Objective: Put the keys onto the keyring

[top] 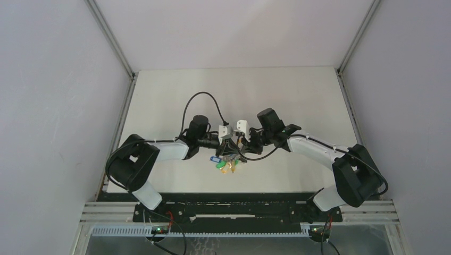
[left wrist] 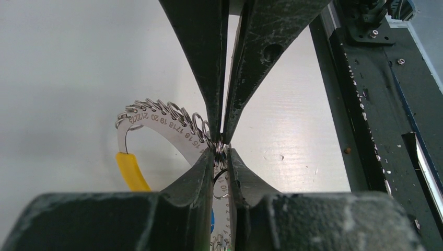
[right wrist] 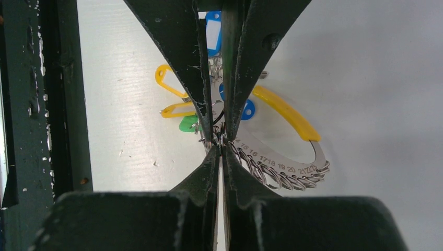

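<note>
The keyring (left wrist: 156, 123) is a silvery numbered arc strung with small split rings and a yellow band (left wrist: 131, 170). It hangs between both grippers above the table (top: 298, 95). My left gripper (left wrist: 222, 154) is almost shut on the arc and its small rings. My right gripper (left wrist: 223, 137) comes in from the opposite side, tip to tip with it. In the right wrist view the right gripper (right wrist: 219, 145) is shut, its tips against the rings of the keyring (right wrist: 282, 164); whether it pinches one I cannot tell. From above, the left gripper (top: 227, 149) and right gripper (top: 237, 147) meet over the keyring (top: 226, 163). The keys are not visible.
Blue tags (right wrist: 213, 34), a green tag (right wrist: 187, 124) and yellow tags (right wrist: 166, 78) dangle from the bunch. The black rail (top: 234, 204) runs along the near table edge. White walls enclose the table. A black cable (top: 199, 98) loops above the left wrist.
</note>
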Tool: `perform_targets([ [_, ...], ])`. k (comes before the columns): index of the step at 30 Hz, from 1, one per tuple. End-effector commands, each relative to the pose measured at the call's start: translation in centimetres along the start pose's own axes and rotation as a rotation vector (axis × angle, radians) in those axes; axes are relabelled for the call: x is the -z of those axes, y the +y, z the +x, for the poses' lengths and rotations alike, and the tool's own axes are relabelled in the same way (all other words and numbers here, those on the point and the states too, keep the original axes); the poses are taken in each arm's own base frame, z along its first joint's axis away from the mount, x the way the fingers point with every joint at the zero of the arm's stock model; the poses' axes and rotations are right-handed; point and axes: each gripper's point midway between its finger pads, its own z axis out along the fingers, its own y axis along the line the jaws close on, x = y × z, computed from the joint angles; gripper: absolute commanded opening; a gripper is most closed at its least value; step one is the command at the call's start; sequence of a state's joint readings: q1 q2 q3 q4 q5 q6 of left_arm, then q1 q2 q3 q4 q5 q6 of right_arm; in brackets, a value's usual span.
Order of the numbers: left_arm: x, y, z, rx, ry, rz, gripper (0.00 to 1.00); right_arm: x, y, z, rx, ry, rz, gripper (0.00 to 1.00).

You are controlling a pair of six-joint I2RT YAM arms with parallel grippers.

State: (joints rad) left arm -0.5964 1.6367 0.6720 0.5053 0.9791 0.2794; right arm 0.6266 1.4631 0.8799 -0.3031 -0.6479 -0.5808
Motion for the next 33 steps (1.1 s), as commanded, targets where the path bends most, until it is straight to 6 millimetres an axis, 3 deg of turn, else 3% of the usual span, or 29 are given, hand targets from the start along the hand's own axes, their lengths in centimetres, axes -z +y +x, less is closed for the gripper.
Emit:
perform_targets([
  [1,-0.7,0.1,-2.5,-0.060,-0.042,0.036,0.18,0.7,-0.6,-4.2,0.108,-0.084,0.023,0.00],
  [11,-0.6,0.1,-3.0,-0.066,-0.055,0.025,0.01,0.9,-0.5,-4.3,0.111,-0.077,0.035,0.00],
  [14,-0.3,0.2,-3.4,-0.075,-0.081,-0.001,0.00,1.4,-1.0,-4.5,0.093,-0.080,0.071,0.00],
  [21,0.5,0.6,-5.1,-0.075,-0.210,-0.057,0.00,4.5,-0.8,-6.5,0.055,-0.233,0.114,0.23],
  [26,1.7,0.4,-7.0,-0.058,-0.357,-0.065,0.00,6.0,-1.0,-6.6,0.019,-0.350,0.114,0.23],
  [33,2.3,0.2,-7.5,-0.068,-0.391,-0.077,0.00,5.1,-0.9,-5.9,-0.018,-0.365,0.067,0.20],
])
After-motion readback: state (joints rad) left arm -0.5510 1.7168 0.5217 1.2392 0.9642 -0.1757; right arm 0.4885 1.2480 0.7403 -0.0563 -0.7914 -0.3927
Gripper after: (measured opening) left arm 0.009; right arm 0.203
